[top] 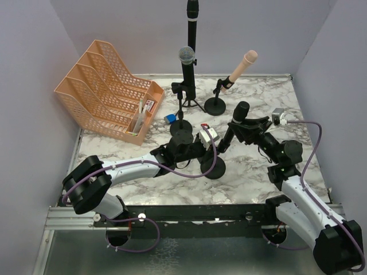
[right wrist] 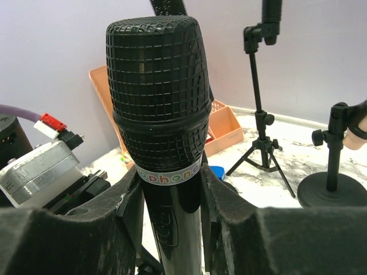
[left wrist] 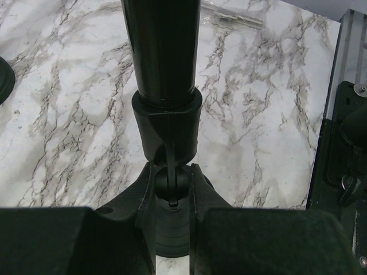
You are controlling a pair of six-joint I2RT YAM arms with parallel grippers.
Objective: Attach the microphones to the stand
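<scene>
Microphones first: the black microphone [right wrist: 156, 97] is clamped in the right gripper [right wrist: 170, 195], fingers pressed against both sides of the barrel just under the mesh head, right at the band with coloured lettering. From above, that microphone leans up and to the right near the middle of the marble table [top: 252, 172], well in front of the other three. Over to the left gripper [left wrist: 172, 192]: its jaws are narrow, pinched on the small joint of the stand [top: 213, 168] directly beneath the clip [left wrist: 166, 123]. The black barrel's lower end sits in that clip, and the stand's round base shows dark on the marble below the fingers. At the back, the silver-headed microphone [top: 186, 66] is mounted upright, the tall black microphone [top: 192, 20] rises behind it against the wall, and the pink microphone [top: 242, 65] tilts up to the right, a little apart from those two. An orange file rack [top: 103, 91] sits at the far left, against the wall.
</scene>
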